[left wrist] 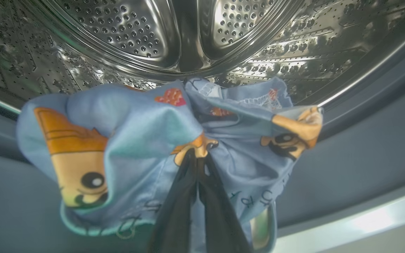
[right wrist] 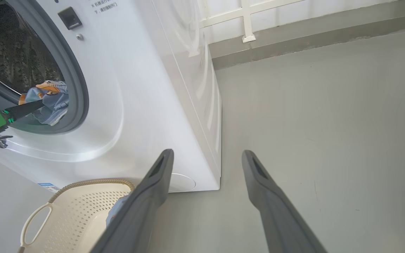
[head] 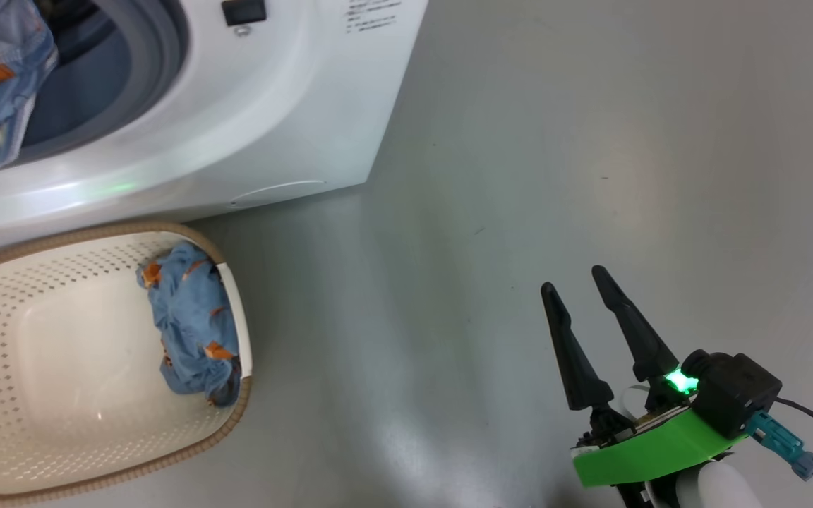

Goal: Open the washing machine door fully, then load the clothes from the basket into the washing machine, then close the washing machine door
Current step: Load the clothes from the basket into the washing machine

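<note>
left gripper (left wrist: 197,154): fingers pinched tight together on a bunched light blue garment (left wrist: 135,133), held up at the mouth of the washing machine (head: 272,106)
right gripper (head: 572,279): jaws spread wide with nothing between them, hanging over bare grey floor (head: 590,141), well apart from the washer
basket (head: 61,339): on the floor just beside the washer front, below the opening; cream, perforated, brown woven-look rim
second garment (head: 195,324): crumpled in the basket against the wall on the right gripper's side; same blue with orange print
held garment look: orange cartoon figures, one face with a black-white eye; folds hang loose on both sides of the fingers
gasket (left wrist: 364,158): grey-blue, under and around the hanging cloth
drum (left wrist: 135,28): perforated steel, behind the garment
</note>
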